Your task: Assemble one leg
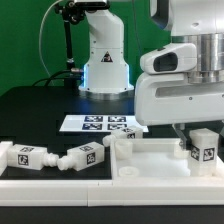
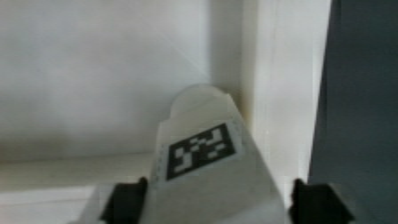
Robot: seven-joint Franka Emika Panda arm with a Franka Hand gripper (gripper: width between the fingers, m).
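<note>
The white panel [image 1: 150, 160] fills the lower right of the exterior view, a shallow tray with a raised rim, lying on the black table [image 1: 40, 115]. The marker board [image 1: 100, 124] lies flat behind it, mid-frame. The arm comes in from the upper right, and its gripper [image 1: 200, 145] sits low over the panel's right corner.

Between the fingers [image 2: 128, 200] stands the leg [image 1: 203, 147], upright, its tagged face to the camera. In the wrist view the leg [image 2: 210, 150] runs out from between the two dark fingertips toward the panel's inner corner; the fingers look clamped on its sides, though actual contact is hard to confirm. Two more legs [image 1: 50, 157] lie loose at the lower left, touching one another in a row; a third lies farther back, near the marker board.

The leg looks light, rigid and hard, moulded plastic. Its smooth faces may slip or twist under a weak grip. The flat opposite sides of the squarish body seem the best hold, well up from the end that must meet the panel.
</note>
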